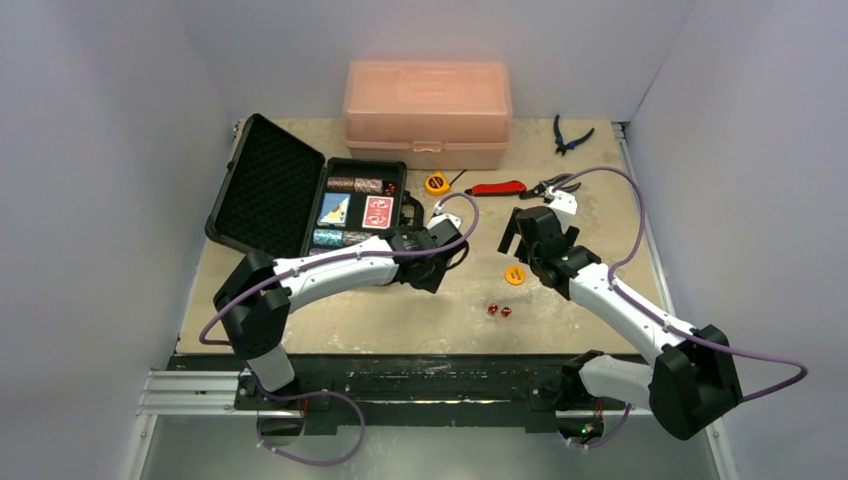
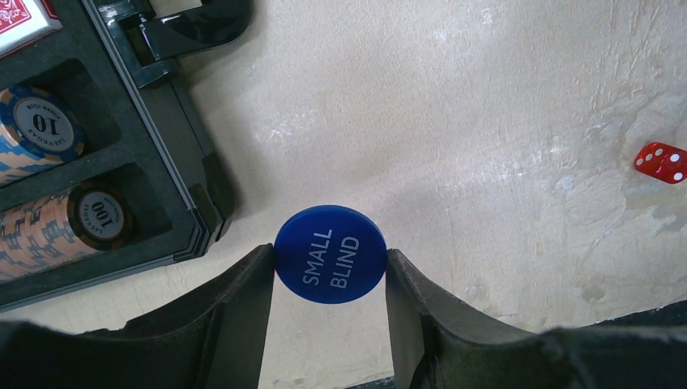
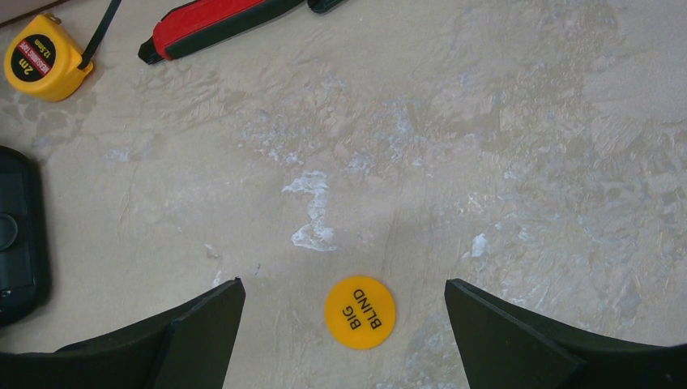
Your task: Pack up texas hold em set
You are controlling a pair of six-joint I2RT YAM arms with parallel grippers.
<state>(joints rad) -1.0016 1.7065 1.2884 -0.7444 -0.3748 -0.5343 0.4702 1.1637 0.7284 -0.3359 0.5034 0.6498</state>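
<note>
While my left claw (image 2: pixel 330 251) pinches the blue disc (image 2: pixel 330 256), case (image 2: pixel 172 138) at ten o'clock, my right claw (image 3: pixel 344 285) gapes wide over the yellow disc (image 3: pixel 360 313); next, I'd carry blue into the case.

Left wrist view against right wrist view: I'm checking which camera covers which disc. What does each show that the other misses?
Only left wrist: the blue SMALL BLIND disc pinched by the left gripper, the case with chip stacks, a red die. Only right wrist: the yellow BIG BLIND disc lying on the table below the open right gripper, a tape measure, a red-handled tool. Both: the table.
</note>
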